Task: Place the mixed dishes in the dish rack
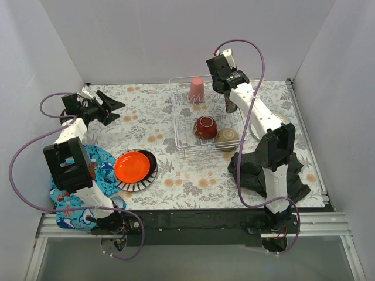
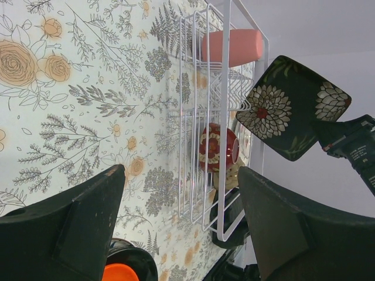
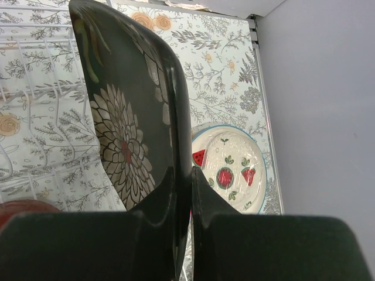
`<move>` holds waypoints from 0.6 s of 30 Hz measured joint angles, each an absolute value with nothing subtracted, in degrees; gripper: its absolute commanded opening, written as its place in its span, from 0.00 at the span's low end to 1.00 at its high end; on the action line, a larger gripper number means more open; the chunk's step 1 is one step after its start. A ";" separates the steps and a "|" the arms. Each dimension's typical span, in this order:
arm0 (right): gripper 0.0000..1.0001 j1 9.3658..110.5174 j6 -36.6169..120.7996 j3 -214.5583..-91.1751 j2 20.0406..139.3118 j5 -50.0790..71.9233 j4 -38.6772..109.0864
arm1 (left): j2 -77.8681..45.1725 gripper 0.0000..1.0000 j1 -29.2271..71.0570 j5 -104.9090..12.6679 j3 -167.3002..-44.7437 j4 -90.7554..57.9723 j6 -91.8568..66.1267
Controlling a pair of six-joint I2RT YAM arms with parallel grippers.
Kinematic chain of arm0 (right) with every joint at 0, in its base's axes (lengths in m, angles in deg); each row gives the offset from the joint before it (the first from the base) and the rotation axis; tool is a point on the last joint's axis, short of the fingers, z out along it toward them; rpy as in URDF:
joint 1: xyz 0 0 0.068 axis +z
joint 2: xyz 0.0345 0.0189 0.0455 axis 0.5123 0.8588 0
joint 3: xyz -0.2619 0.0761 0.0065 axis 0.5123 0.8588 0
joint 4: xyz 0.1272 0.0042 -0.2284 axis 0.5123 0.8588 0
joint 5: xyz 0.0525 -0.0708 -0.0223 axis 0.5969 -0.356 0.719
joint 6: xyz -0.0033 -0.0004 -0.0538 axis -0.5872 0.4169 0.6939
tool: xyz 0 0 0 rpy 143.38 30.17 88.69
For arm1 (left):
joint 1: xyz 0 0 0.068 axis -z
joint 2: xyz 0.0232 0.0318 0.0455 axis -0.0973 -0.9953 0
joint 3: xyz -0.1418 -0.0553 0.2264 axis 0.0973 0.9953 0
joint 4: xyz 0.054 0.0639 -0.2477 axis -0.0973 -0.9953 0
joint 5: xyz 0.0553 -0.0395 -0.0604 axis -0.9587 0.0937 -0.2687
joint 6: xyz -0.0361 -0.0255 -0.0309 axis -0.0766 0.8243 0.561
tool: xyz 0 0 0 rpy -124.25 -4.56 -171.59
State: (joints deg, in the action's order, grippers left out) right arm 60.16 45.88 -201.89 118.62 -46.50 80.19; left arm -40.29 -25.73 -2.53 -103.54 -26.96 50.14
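The white wire dish rack [image 1: 181, 126] stands mid-table and holds a pink cup [image 1: 196, 89], a red bowl [image 1: 205, 127] and a tan-bottomed bowl [image 1: 227, 139]. My right gripper [image 3: 190, 175] is shut on the rim of a black flowered plate [image 3: 135, 117], held upright above the rack's right side [image 2: 293, 108]. Below it a white plate with red fruit marks [image 3: 228, 170] lies on the table. An orange plate [image 1: 133, 166] lies on a black plate stacked on a striped white plate. My left gripper [image 1: 111, 107] hangs open and empty at the far left.
A black cloth [image 1: 293, 175] lies under the right arm. A blue patterned cloth [image 1: 99, 164] lies at the near left by the plate stack. Grey walls close in the table on three sides.
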 measured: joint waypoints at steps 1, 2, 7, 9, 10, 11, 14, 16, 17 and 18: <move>0.01 60.16 45.79 -201.89 118.62 -46.52 80.19 | -40.29 0.77 -25.73 -2.53 -103.54 -26.92 50.14; 0.01 60.16 45.73 -201.89 118.62 -46.54 80.19 | -40.29 0.77 -25.73 -2.53 -103.54 -26.90 50.16; 0.01 60.16 44.59 -201.89 118.64 -47.09 80.19 | -40.29 0.77 -25.73 -2.53 -103.52 -26.81 50.14; 0.01 60.16 43.82 -201.89 118.67 -47.39 80.28 | -40.29 0.77 -25.73 -2.53 -103.50 -26.79 50.16; 0.01 60.16 43.41 -201.89 118.67 -47.50 80.37 | -40.29 0.77 -25.73 -2.50 -103.41 -26.70 50.14; 0.01 60.16 42.75 -201.89 118.67 -47.63 80.56 | -40.29 0.77 -25.73 -2.50 -103.26 -26.59 50.14; 0.01 60.14 40.39 -201.89 118.89 -47.81 81.66 | -40.29 0.77 -25.73 -2.50 -102.78 -26.62 50.16; 0.01 60.14 39.54 -201.89 119.26 -47.79 81.87 | -40.29 0.77 -25.73 -2.50 -102.78 -26.59 50.16; 0.01 60.14 39.08 -201.89 119.61 -47.79 81.96 | -40.29 0.77 -25.73 -2.48 -102.78 -26.59 50.16; 0.01 60.14 38.69 -201.94 120.00 -47.74 82.05 | -40.29 0.77 -25.73 -2.50 -102.78 -26.59 50.16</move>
